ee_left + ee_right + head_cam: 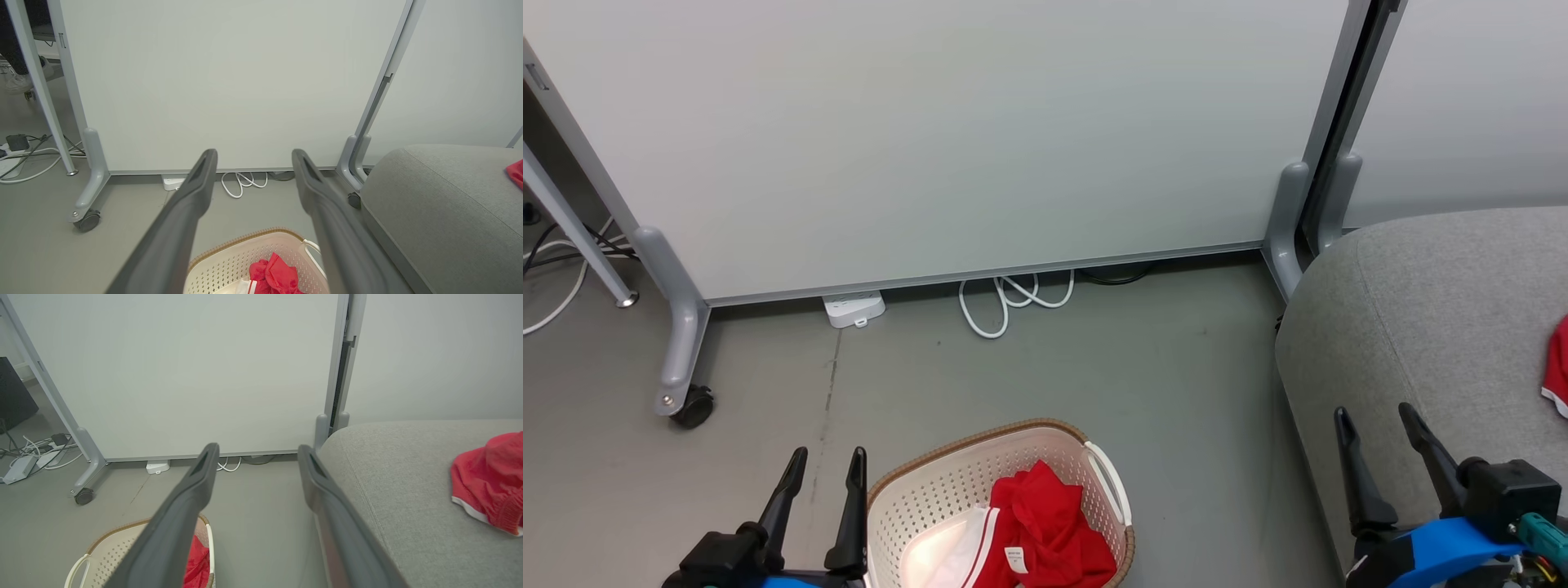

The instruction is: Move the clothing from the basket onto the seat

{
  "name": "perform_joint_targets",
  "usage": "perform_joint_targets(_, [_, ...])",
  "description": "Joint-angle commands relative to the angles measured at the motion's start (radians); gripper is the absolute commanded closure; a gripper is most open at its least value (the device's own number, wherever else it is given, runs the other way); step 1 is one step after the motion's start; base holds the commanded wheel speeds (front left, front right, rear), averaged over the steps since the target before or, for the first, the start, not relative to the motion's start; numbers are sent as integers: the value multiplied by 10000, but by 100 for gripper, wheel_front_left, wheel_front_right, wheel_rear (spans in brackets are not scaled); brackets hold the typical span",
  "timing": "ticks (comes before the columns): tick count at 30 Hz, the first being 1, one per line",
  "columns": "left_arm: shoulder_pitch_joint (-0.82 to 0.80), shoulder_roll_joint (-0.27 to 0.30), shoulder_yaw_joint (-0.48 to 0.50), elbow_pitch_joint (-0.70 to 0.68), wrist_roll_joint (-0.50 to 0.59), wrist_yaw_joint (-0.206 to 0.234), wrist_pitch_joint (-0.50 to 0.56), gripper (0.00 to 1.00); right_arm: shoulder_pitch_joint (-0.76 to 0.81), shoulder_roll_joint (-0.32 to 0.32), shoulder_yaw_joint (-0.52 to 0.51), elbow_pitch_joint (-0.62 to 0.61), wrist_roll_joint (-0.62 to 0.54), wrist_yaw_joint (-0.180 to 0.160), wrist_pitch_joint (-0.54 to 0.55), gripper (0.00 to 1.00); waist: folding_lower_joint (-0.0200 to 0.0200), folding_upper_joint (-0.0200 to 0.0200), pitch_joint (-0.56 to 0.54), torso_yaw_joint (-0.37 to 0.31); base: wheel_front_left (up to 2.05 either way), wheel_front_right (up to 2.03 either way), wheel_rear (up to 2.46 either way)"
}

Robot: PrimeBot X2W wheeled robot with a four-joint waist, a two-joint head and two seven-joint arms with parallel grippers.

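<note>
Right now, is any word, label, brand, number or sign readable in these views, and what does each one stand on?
No text here can be read.
White tag on the red clothing in the basket: dark print, too small to read.
White power strip: no marking legible.

Perforated cream-white plastic, slightly shiny, for the basket [931,498], with a brown woven-look rim. Soft red cloth with white trim for the clothing [1054,523]. Coarse grey fabric, matt, with a visible seam, on the seat [1421,327]. Smooth, matt grey floor [1094,384]. Flat, smooth, pale partition panel [931,122] in a grey, metal-looking frame [685,327]. Smooth white plastic for the power strip [854,308].
</note>
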Motion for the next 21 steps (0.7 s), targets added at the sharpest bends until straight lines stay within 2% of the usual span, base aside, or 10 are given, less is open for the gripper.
perform_joint_targets(1, [9, 17, 32, -37, 31, -11, -33, 0, 45, 49, 72, -45, -11, -10, 49, 0, 0, 0, 29, 16, 0, 0, 0])
perform_joint_targets(12, [-209, -30, -87, 36, 103, -52, -32, 0, -350, 72, 176, -189, -20, -10, 27, 0, 0, 0, 583, -151, 0, 0, 0])
perform_joint_targets(16, [-541, 12, -261, 286, 91, -59, -33, 0, -845, 70, 353, -223, -47, -10, -101, 0, 0, 0, 1250, -443, 0, 0, 0])
perform_joint_targets(21, [-1501, 143, -766, 885, -17, -63, -32, 0, -1749, 77, 626, -333, 70, -10, -332, 0, 0, 0, 2635, -869, 0, 0, 0])
